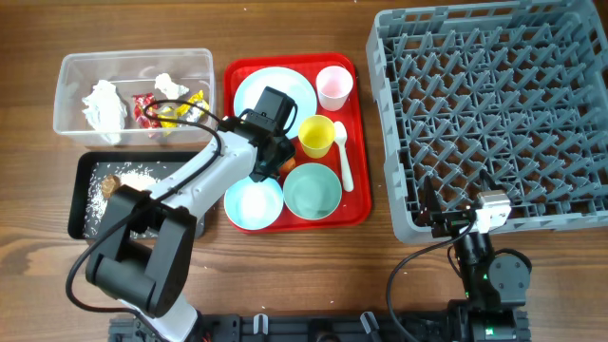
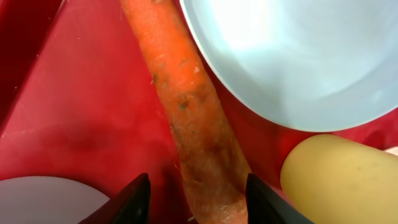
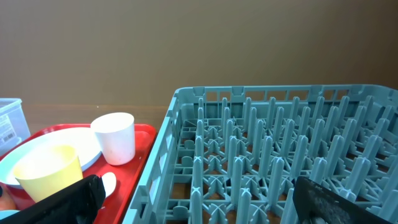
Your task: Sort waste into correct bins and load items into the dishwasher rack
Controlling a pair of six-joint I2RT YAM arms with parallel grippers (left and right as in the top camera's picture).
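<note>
An orange carrot [image 2: 193, 118] lies on the flat red serving tray [image 2: 81, 106]. My left gripper [image 2: 198, 202] is open, with one finger on each side of the carrot's near end. In the overhead view the left gripper [image 1: 269, 157] hangs over the carrot [image 1: 286, 164], between the plate [image 1: 249, 92], yellow cup [image 1: 315, 135] and two pale blue bowls [image 1: 254, 203] [image 1: 313, 191]. The pink cup [image 1: 333, 86] and white spoon [image 1: 342, 152] are also on the tray. My right gripper [image 3: 208, 205] is open and empty at the front edge of the grey dishwasher rack [image 1: 494, 114].
The clear tub [image 1: 133, 90] at the back left holds tissues and wrappers. The black tray [image 1: 95, 180] in front of it holds rice grains and a brown lump. In the left wrist view the plate [image 2: 292, 56] and the yellow cup [image 2: 342, 180] crowd the carrot's right side.
</note>
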